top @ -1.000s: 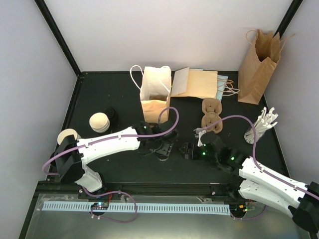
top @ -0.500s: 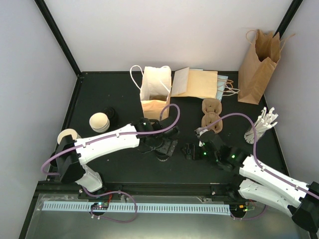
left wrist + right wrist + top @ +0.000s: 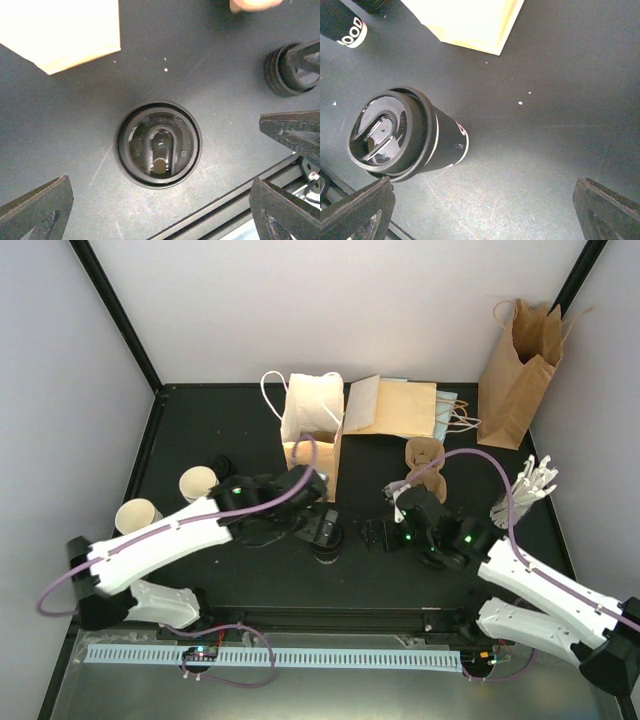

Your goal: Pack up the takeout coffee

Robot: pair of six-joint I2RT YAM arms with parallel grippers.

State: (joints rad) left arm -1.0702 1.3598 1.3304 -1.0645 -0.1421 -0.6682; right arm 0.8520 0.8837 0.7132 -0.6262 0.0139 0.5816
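One takeout coffee cup (image 3: 327,542) stands upright on the black table, in front of the open bag. Its round black lid (image 3: 159,144) fills the middle of the left wrist view. In the right wrist view the cup (image 3: 402,134) shows a black wall with thin white lines. My left gripper (image 3: 160,187) hangs straight above the lid, open, its fingers far apart at the two lower corners and touching nothing. My right gripper (image 3: 484,186) is open as well, just right of the cup, with only bare table between its fingers.
An open white-and-tan paper bag (image 3: 312,425) stands right behind the cup. Flat bags (image 3: 395,405) lie beyond it and a tall kraft bag (image 3: 520,370) stands back right. A cardboard cup carrier (image 3: 425,455), a white holder (image 3: 525,490), two lidless cream cups (image 3: 198,483) and black lids (image 3: 220,462) surround the middle.
Both grippers have opened wider. The left arm has swung and its gripper has come off the cup, whose lid now shows. The right gripper has edged back slightly.
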